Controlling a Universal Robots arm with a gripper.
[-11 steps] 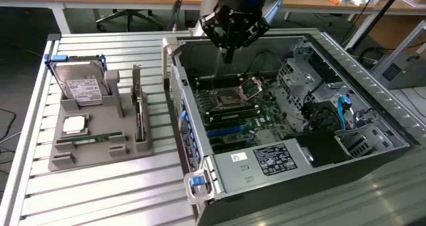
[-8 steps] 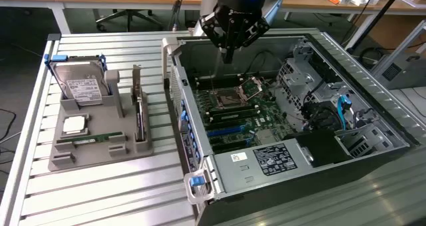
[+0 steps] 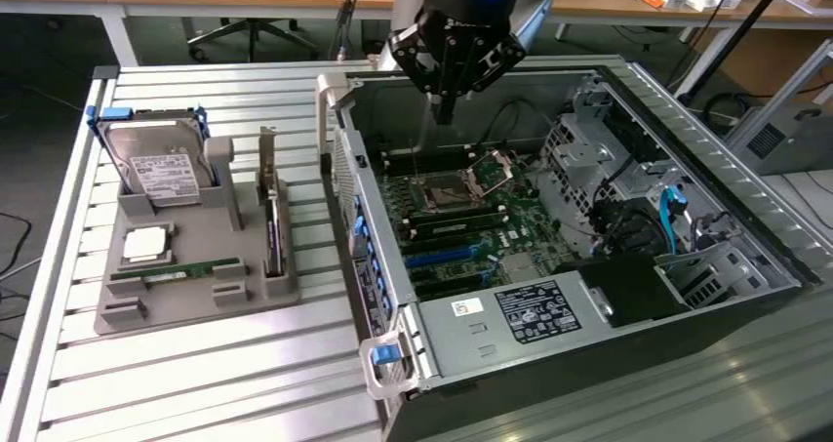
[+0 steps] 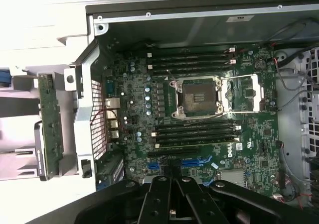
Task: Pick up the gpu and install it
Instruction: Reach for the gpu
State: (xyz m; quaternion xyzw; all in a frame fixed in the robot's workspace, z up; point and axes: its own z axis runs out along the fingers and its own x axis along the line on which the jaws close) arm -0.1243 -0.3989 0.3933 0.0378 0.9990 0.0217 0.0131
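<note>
Now my tool [image 3: 446,110] hangs pinched together, empty, over the case [image 3: 349,179]; the gpu [image 3: 272,222], at its eight o'clock in the exterior view, stands edgewise in a holder [image 3: 195,252], seemingly light, stiff, fragile, so I'd grip its top edge.

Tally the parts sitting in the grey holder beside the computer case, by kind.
Hard drive: 1
gpu: 1
Memory stick: 1
Square silver chip: 1
Total: 4
</note>
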